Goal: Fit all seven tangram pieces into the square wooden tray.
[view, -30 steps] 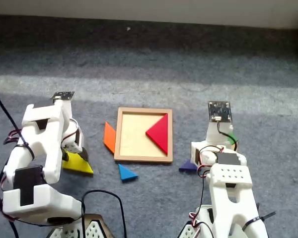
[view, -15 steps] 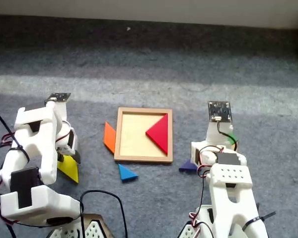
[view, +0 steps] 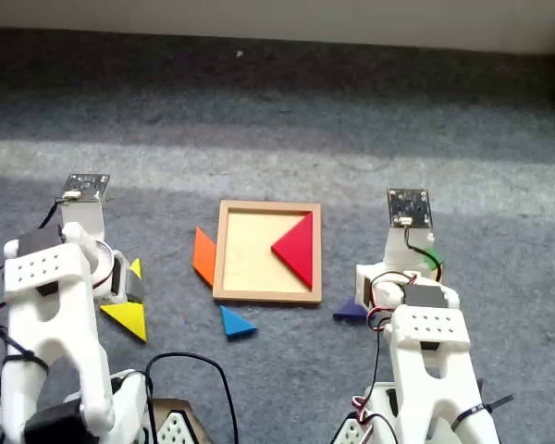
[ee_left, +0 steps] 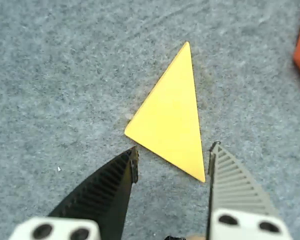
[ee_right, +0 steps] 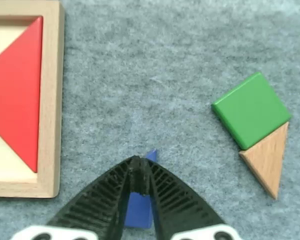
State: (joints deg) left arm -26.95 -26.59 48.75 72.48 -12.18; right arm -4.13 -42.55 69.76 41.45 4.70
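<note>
The square wooden tray lies mid-carpet with a red triangle in its right half. A yellow triangle lies flat on the carpet, and my left gripper stands open with its fingers on either side of the triangle's near corner. In the high view the yellow triangle is left of the tray, partly under the left gripper. My right gripper is shut just above a dark blue piece, holding nothing. A green square and a tan triangle touch each other.
An orange piece lies against the tray's left side. A small blue triangle sits below the tray's lower left corner. The dark blue piece is right of the tray. Open carpet stretches behind the tray.
The left arm has swung left and straightened over the yellow triangle, which shifted left and turned. The right arm has not moved.
</note>
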